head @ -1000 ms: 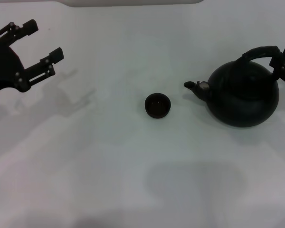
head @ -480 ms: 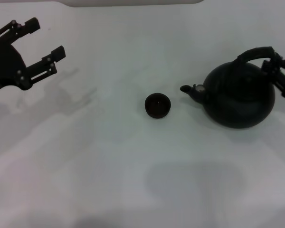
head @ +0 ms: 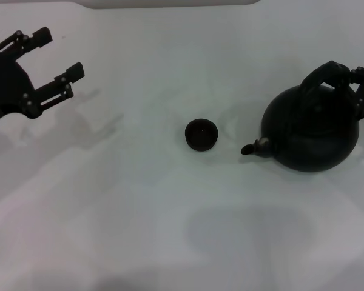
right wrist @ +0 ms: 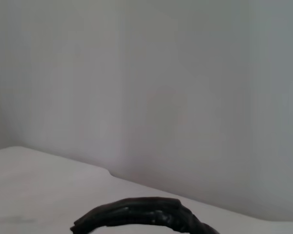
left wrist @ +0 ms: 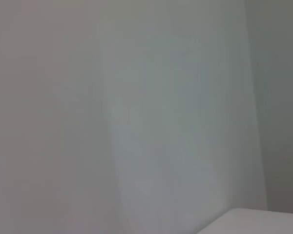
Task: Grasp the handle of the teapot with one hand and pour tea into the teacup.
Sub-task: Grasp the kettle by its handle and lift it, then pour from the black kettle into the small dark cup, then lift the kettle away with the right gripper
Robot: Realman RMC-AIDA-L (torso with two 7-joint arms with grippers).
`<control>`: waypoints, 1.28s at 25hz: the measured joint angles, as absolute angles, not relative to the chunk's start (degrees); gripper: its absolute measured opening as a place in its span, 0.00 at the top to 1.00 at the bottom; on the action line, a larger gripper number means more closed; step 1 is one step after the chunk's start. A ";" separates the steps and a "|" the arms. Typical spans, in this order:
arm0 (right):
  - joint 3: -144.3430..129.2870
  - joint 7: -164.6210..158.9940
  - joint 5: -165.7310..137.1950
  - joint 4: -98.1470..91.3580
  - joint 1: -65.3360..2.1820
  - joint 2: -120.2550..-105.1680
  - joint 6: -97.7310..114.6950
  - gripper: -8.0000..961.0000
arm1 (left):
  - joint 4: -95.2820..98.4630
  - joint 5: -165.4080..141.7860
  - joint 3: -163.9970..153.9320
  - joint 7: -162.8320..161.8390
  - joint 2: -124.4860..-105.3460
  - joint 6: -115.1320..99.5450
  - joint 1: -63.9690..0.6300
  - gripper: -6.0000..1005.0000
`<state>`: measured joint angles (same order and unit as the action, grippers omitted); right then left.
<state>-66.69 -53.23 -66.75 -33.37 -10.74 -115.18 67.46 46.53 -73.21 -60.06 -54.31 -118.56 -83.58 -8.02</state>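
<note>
head view: the right gripper (head: pixel 353 82) is clamped on the handle (head: pixel 325 74) of the teapot (head: pixel 309 128), at the table's (head: pixel 170 230) right, its spout tipped toward the teacup (head: pixel 201 134) at centre. the left gripper (head: pixel 48 60) hangs at far left, fingers spread. left wrist view: blank walls and a corner of the white table. right wrist view: the handle (right wrist: pixel 141 213) arcs along the lower edge.

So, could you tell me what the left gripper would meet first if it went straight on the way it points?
Probably nothing: the left gripper points open toward the table's far side, and the teacup lies well off that line.
</note>
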 joint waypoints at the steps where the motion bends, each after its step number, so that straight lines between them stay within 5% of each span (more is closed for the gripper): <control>1: -66.73 -53.23 -66.75 -33.47 -10.78 -115.14 67.58 0.83 | 46.52 -73.21 -60.06 -54.32 -118.56 -83.58 -7.96 0.23; 32: -81.97 -47.22 -49.49 -43.77 -10.74 -115.74 59.22 0.85 | 46.40 -74.42 -60.03 -54.81 -118.62 -83.54 -7.79 0.23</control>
